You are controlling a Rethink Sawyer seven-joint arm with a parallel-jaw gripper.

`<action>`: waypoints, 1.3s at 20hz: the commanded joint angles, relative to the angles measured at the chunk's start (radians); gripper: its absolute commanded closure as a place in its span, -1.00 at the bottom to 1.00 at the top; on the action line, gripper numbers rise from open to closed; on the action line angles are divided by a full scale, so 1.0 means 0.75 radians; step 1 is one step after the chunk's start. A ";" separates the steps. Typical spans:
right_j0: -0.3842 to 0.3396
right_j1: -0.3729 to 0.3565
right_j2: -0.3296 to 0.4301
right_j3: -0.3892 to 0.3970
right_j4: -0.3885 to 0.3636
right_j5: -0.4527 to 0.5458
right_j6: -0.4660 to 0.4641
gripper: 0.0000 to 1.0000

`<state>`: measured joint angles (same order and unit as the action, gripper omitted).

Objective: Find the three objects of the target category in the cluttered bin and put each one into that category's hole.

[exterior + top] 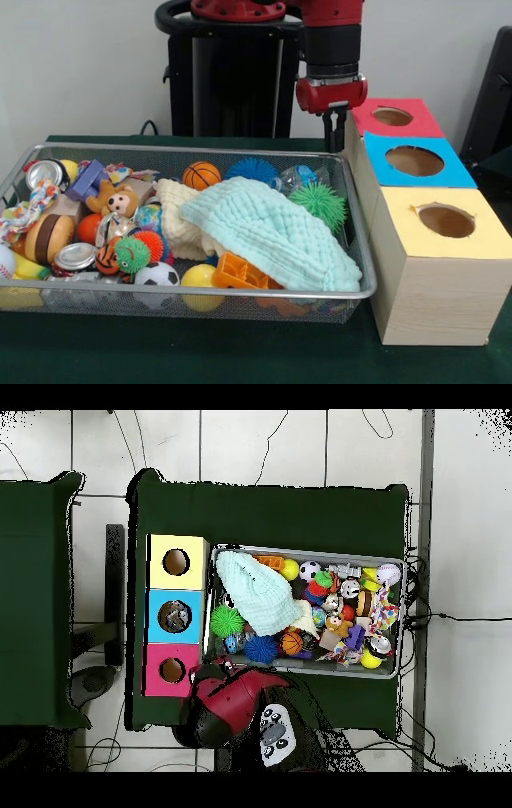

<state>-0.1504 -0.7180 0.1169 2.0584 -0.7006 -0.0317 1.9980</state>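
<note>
A wire mesh bin (192,149) holds mixed toys. Among them are an orange basketball (201,174), a blue spiky ball (250,170), a green spiky ball (320,202), a soccer ball (157,274) and a yellow ball (200,278). A mint cloth (272,228) lies over the bin's right half and hides what is under it. To the right stand three boxes with a red hole (392,116), a blue hole (414,161) and a yellow hole (446,220). My gripper (334,146) hangs above the bin's far right corner, beside the red box, shut and holding nothing.
A cream cloth (178,216), a monkey plush (116,198), crushed cans (74,256), a clear bottle (298,178) and an orange plastic toy (240,272) also lie in the bin. In the overhead view the red arm (235,694) covers the table edge below the bin (300,550).
</note>
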 commanded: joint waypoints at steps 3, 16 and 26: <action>0.007 0.051 -0.055 -0.192 -0.070 -0.091 0.048 1.00; -0.128 0.073 0.067 -0.241 -0.128 -0.002 -0.031 1.00; -0.153 0.121 0.064 -0.277 -0.200 -0.002 -0.028 1.00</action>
<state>-0.2507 -0.6861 0.1029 1.9710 -0.7814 -0.0621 1.9980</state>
